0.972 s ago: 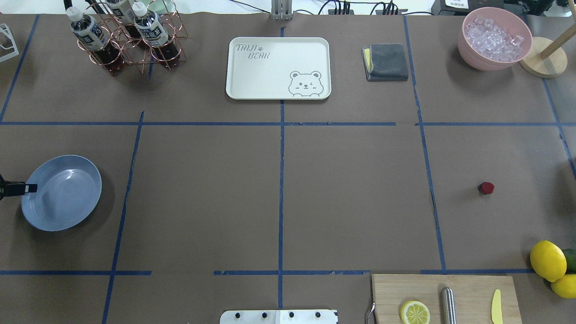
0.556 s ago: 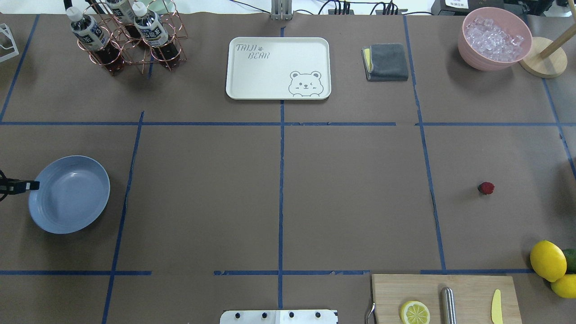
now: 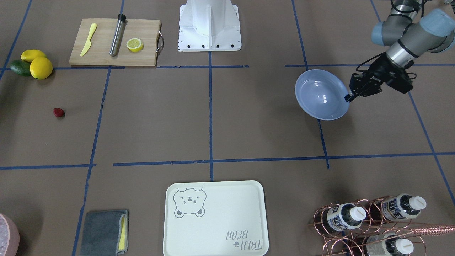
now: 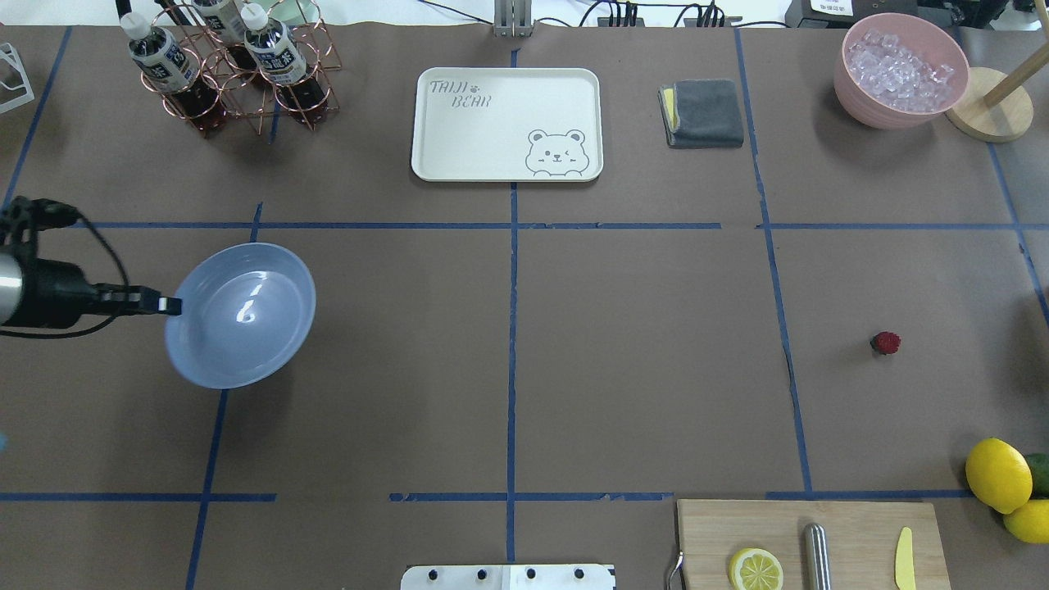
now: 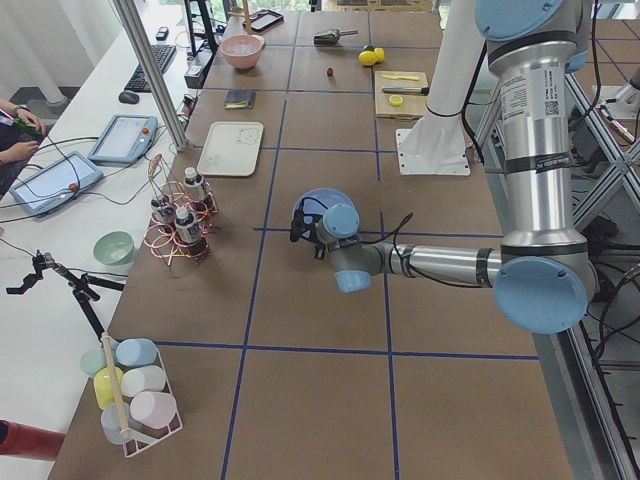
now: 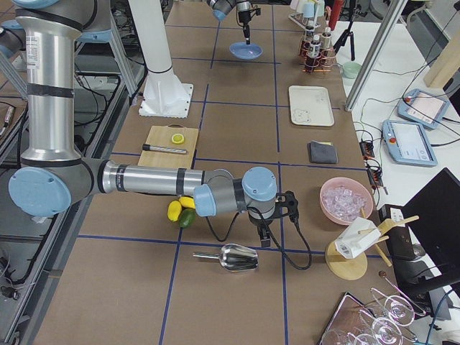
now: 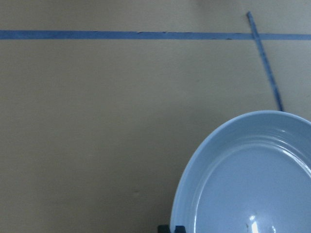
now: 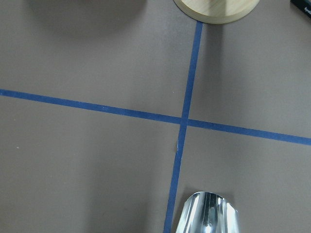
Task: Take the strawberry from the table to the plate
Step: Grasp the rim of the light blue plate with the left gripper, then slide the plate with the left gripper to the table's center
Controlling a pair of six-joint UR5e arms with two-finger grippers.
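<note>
Left arm stretches out low, forearm nearly level, and the left end effector [image 4: 168,305] is pinching the rim of the plate [image 4: 246,328], which tilts off its tip. The strawberry [image 4: 885,342] sits on the table [image 4: 639,369], well away from it. The right end effector [image 6: 264,238] points straight down; can't tell if it's spread.

**Side bench** [image 5: 45,330]: white, runs along one long edge of the work area. It carries a tablet console [image 5: 125,137], a second tablet [image 5: 50,182] and a mouse [image 5: 127,97].
**Post** [image 5: 150,70]: aluminium, slanting up from the bench edge.
**Frame rail** [image 5: 575,400]: metal.
**Floor** [image 6: 8,287]: dark, seemingly cable-strewn.
**Light:** even, with soft shadows.
</note>
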